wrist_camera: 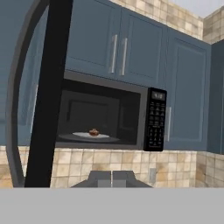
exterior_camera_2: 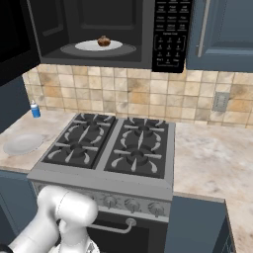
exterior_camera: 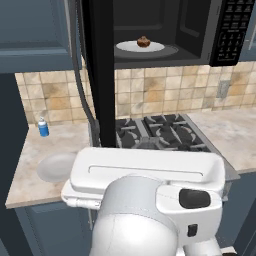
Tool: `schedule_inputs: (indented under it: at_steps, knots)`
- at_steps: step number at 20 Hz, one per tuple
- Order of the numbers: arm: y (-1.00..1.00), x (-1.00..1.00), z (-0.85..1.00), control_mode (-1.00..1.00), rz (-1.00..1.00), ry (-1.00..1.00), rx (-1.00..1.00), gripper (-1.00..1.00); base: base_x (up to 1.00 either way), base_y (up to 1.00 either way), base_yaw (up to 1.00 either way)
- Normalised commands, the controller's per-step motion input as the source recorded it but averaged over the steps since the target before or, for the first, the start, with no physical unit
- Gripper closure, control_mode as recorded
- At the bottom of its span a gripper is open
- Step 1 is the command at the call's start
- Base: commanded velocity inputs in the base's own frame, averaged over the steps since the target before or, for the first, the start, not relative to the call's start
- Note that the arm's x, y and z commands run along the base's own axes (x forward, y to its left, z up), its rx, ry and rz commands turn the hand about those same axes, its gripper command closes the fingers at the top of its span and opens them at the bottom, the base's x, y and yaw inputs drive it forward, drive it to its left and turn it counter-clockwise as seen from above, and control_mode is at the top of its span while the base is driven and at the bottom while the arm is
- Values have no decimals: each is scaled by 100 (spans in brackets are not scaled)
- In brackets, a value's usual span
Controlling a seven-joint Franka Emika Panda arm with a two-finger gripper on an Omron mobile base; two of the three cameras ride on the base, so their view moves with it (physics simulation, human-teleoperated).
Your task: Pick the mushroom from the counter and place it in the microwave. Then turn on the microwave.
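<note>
Your gripper (wrist_camera: 112, 178) was pinched shut on nothing, its dark tips pressed together and aimed up at the oven. Up and to its left, the open door (wrist_camera: 49, 94) of the large black microwave (wrist_camera: 105, 116) stood edge-on, close to the hand. Further right, inside the cavity, the small brown mushroom (wrist_camera: 93, 132) already sat on the white round plate (wrist_camera: 83, 135). Rightmost was the black button keypad (wrist_camera: 155, 119). I judged placement done; next you needed to swing that door closed, then press the start button.
</note>
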Motion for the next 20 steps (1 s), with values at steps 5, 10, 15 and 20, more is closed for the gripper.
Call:
schedule_inputs:
  at_steps: [5, 10, 15, 20]
  knots:
    - [12, 13, 0, -100, -2, 0, 0, 100, 0, 0, 0]
    - [12, 16, 0, -100, -3, 0, 0, 100, 0, 0, 0]
    - [12, 17, 0, -100, -3, 0, 0, 100, 0, 0, 0]
    - [14, 19, 0, -100, -2, 0, 0, 100, 0, 0, 0]
